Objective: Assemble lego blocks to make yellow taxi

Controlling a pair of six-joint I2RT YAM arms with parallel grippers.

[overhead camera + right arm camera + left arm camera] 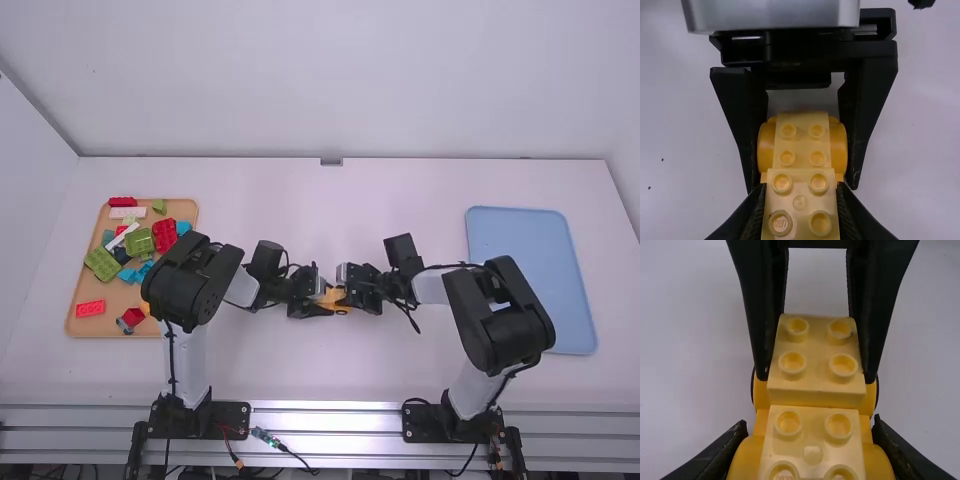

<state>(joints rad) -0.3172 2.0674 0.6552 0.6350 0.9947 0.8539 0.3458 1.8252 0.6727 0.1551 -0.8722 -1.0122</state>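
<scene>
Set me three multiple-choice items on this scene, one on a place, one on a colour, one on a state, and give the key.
1. Where does the flat light-blue plastic tray lie in the high view?
A) Left of both arms
B) On the table's right side
C) Between the two arms

2. What colour is the studded plastic block assembly at mid-table?
A) Green
B) Blue
C) Yellow

3. How do the jaws of the right gripper stand?
A) Closed on the assembly's sides
B) Wide apart, holding nothing
C) Closed on a red block

Key:
1: B, the high view shows it right of both grippers.
2: C, both wrist views show yellow blocks.
3: A, both wrist views show its jaws against a yellow block's two sides.
</scene>
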